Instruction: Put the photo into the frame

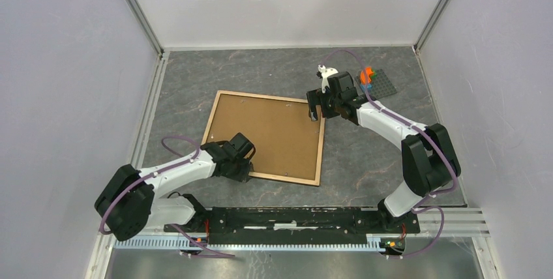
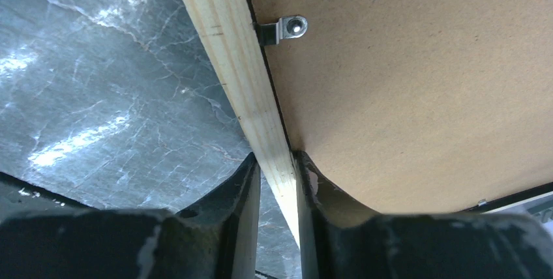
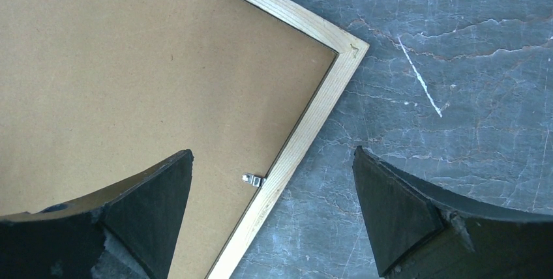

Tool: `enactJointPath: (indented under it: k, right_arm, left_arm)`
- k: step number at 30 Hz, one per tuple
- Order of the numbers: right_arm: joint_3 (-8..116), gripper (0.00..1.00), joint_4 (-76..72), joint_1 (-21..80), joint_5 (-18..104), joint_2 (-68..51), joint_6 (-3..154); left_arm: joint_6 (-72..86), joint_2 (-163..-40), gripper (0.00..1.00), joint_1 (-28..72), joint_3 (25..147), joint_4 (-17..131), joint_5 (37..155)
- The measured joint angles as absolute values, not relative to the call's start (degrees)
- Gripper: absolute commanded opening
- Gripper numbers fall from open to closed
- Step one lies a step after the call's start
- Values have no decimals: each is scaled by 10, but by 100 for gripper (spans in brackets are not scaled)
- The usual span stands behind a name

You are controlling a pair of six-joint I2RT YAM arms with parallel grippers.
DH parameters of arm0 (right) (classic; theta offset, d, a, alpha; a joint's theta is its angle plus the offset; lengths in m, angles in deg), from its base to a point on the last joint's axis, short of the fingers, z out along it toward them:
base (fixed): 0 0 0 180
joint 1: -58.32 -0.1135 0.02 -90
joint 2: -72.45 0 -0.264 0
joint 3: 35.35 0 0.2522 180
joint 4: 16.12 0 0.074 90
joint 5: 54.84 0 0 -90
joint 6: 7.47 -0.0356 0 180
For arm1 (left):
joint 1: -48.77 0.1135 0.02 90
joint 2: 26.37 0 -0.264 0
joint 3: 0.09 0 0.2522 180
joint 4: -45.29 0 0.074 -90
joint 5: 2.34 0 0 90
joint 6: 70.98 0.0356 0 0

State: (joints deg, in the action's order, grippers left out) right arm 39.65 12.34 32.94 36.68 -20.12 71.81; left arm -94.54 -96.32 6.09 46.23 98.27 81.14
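The frame (image 1: pixel 321 145) lies on the grey worktop (image 1: pixel 365 161) (brown backing panel (image 1: pixel 274 132) facing up). The left jaws are clamped across its pale wood rim on the near edge. The right jaws stand wide apart, straddling the right rim near the far corner.

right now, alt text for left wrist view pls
The left gripper straddles the frame at its light wood rim, a finger tight against each side. Brown backing panel with a metal clip fills the right; grey marbled table left.
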Motion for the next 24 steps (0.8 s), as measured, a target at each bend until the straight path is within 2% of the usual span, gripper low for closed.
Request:
enactJointPath:
  k: [1, 3, 13, 18, 24]
  right_arm:
    - [396, 98, 123, 330, 367, -201, 718]
    - [396, 97, 124, 329, 365, -201, 719]
    - [396, 98, 144, 330, 348, -195, 735]
    - [393, 98, 149, 330, 347, -187, 750]
    - [354, 98, 148, 335, 319, -149, 756]
  left_arm:
    - [-943, -964, 11, 63, 464, 979, 808]
    - [-936, -970, 2, 71, 469, 980, 808]
    - [-748, -1041, 2, 147, 537, 992, 777]
    - [-562, -1068, 2, 156, 586, 990, 730]
    - [-298, -1072, 2, 154, 629, 975, 730]
